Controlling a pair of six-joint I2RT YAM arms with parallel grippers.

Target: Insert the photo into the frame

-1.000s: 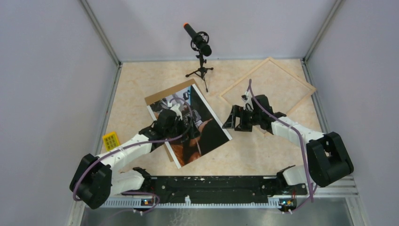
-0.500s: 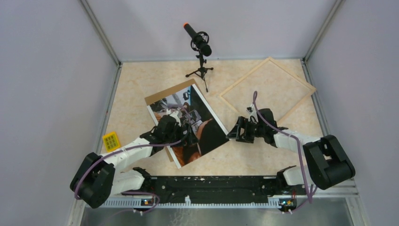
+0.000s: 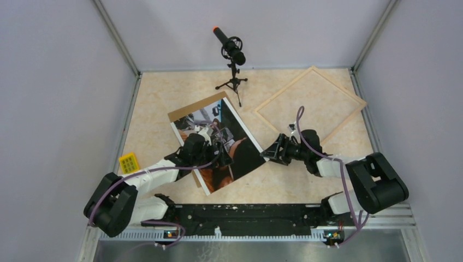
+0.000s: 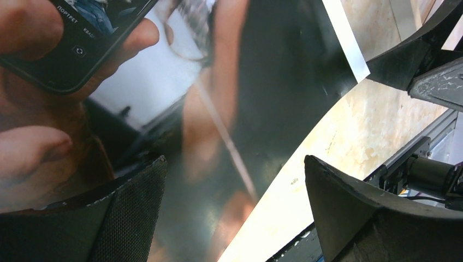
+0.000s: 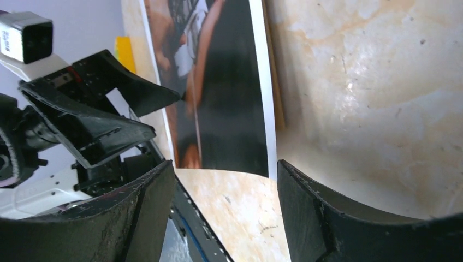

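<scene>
Right jaws have slid left to the photo (image 3: 245,154) corner, parted.

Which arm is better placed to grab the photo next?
Probably right. The right hand sits open at a corner of the glossy dark photo print; the left hand hovers open over its flat middle.

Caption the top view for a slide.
Left gripper open over the photo, right gripper at its corner, the frame lying apart beyond.

Top camera looking down over the whole table (image 3: 164,98); wrist cameras sitting low and close, facing each other, both catching one corner of the photo (image 4: 262,82).
</scene>
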